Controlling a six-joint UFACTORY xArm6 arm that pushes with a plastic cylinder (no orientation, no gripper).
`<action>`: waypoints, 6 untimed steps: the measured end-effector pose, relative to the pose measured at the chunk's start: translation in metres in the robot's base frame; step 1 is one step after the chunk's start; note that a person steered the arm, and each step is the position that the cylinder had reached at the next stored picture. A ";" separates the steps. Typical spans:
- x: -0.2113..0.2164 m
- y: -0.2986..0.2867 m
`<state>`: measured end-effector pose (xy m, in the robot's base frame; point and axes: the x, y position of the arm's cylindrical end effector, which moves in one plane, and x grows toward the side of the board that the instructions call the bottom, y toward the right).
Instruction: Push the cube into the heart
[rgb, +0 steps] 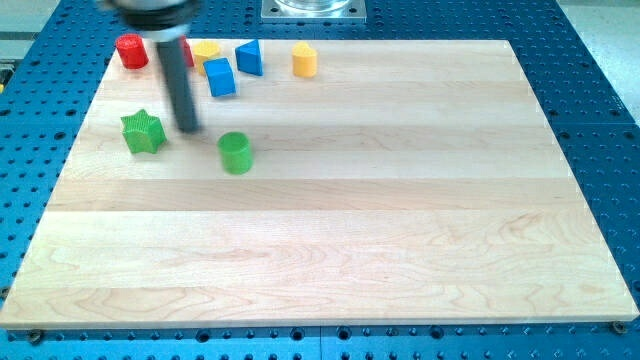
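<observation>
Pale wood board (400, 200), smooth matt grain; blue perforated metal table (600, 80); dark matt rod (178, 80).

dark rod upright, slightly blurred, my tip (188, 129) on the board

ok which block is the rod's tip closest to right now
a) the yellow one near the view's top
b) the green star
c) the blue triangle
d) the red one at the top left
b: my tip sits just to the view's right of the green star, apparently with a small gap, while the other blocks named lie farther up the board.
</observation>
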<state>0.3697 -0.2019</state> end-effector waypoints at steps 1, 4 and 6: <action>-0.052 -0.002; -0.072 0.125; -0.083 0.045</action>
